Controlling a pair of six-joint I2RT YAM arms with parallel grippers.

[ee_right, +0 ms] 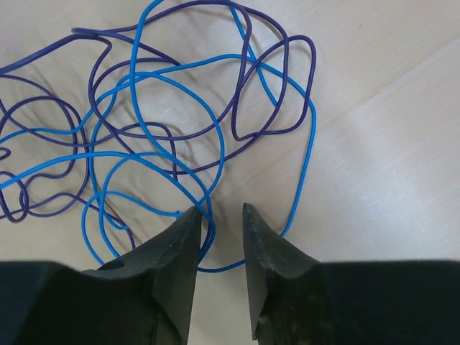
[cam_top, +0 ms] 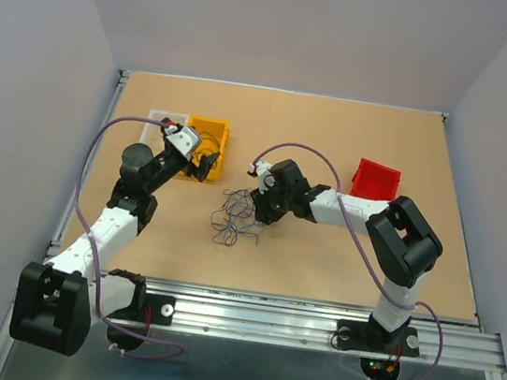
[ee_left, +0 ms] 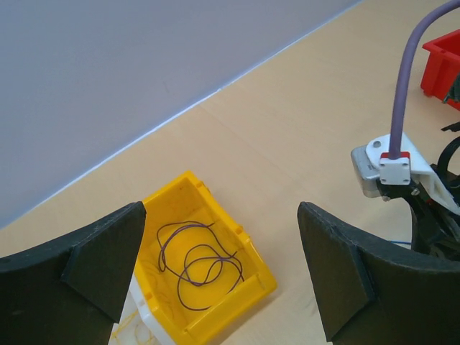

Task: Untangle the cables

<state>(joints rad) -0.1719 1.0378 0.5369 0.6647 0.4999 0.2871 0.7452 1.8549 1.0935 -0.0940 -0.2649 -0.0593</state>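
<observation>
The cables (cam_top: 235,221) lie as a loose tangle of thin blue and purple wires on the table centre; they fill the right wrist view (ee_right: 165,108). My right gripper (cam_top: 260,212) is down at the tangle's right edge. Its jaws (ee_right: 221,210) stand a narrow gap apart, and a blue loop runs between them beside the left finger (ee_right: 180,244). My left gripper (cam_top: 205,166) is wide open and empty (ee_left: 221,215), held above the yellow bin (ee_left: 259,251). A single purple wire (ee_left: 201,262) lies coiled in that bin.
The yellow bin (cam_top: 210,132) stands at the back left beside a white bin (cam_top: 161,120) holding faint yellow strands (ee_left: 136,327). A red bin (cam_top: 374,179) stands at the back right. The right arm's wrist (ee_left: 392,169) shows in the left wrist view.
</observation>
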